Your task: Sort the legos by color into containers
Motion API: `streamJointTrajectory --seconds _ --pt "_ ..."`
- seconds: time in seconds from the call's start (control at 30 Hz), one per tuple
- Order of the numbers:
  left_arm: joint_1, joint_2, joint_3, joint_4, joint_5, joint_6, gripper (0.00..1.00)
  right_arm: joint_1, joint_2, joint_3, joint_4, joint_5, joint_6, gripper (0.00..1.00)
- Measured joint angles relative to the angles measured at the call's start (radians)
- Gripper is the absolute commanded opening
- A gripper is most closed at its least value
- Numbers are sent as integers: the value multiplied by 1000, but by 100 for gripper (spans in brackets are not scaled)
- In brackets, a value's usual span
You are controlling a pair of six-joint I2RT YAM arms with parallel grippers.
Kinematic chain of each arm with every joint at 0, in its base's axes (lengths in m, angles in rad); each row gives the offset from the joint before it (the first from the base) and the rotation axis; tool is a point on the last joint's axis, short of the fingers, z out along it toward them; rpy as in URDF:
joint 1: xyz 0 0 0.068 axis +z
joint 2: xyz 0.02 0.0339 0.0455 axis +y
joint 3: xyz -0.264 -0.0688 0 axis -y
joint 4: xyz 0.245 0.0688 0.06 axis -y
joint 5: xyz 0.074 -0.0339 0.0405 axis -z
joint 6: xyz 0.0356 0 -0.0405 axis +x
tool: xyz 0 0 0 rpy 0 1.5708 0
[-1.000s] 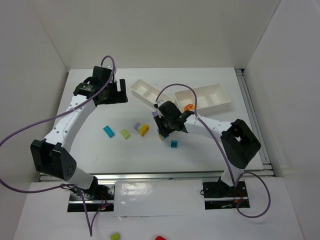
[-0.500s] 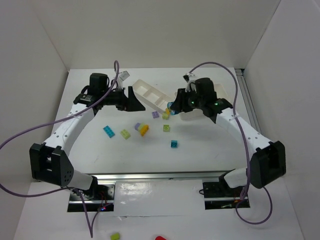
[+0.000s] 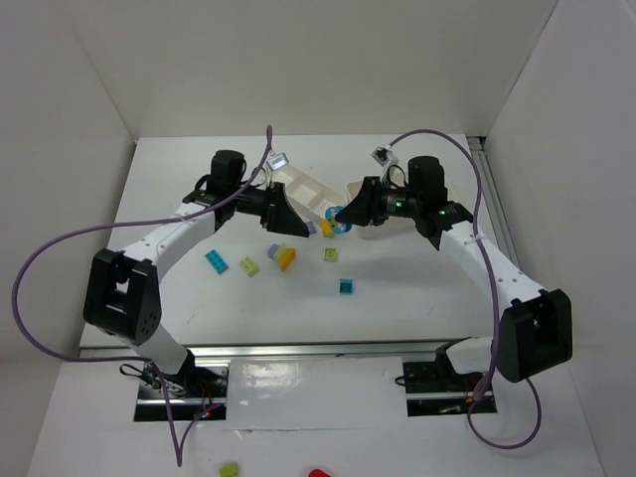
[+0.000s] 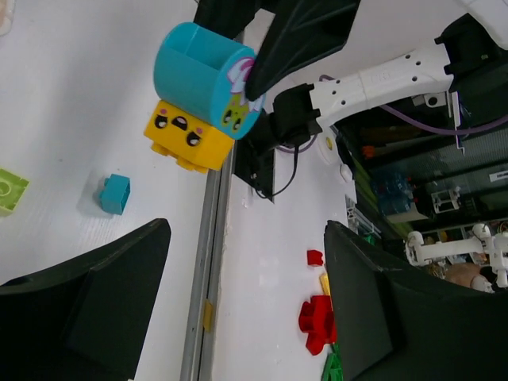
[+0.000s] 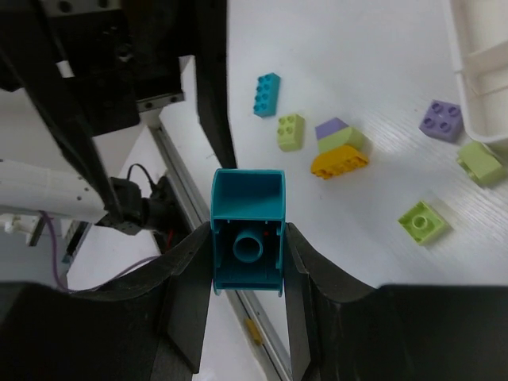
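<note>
My right gripper point(image 3: 343, 216) is shut on a teal lego point(image 5: 248, 230) and holds it in the air near the trays. In the left wrist view the teal lego point(image 4: 208, 83) has a yellow lego point(image 4: 189, 143) tight against it; I cannot tell if they are joined. My left gripper point(image 3: 285, 221) is open and empty, its jaws facing the right gripper from close by. One white tray point(image 3: 308, 187) lies behind the grippers, with an edge in the right wrist view; the other is mostly hidden by the right arm. Loose legos lie on the table: cyan point(image 3: 216, 261), lime point(image 3: 248, 266), a purple-and-yellow stack point(image 3: 281, 255).
More legos lie near the grippers: lime point(image 3: 331, 255), teal point(image 3: 346, 286), purple point(image 3: 311, 228). A metal rail point(image 3: 318, 348) runs along the table's front edge. Red and green pieces point(image 4: 317, 317) lie off the table beyond it. Both arms' cables loop above the table.
My right gripper rose from the table's middle toward the trays with the teal lego. My left arm swung from the back left to the right, bringing its open gripper close to the right gripper.
</note>
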Motion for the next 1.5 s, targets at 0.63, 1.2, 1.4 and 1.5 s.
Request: streamJointTrajectory --seconds 0.63,1.2,1.4,1.5 --pt "-54 72 22 131 73 -54 81 17 17 0 115 -139 77 25" --pt "-67 113 37 150 75 -108 0 19 26 1 131 -176 90 24" --pt "-71 155 99 116 77 -100 0 1 26 34 72 -149 40 24" --pt "-82 169 113 131 68 -105 0 -23 26 46 34 -151 14 24"
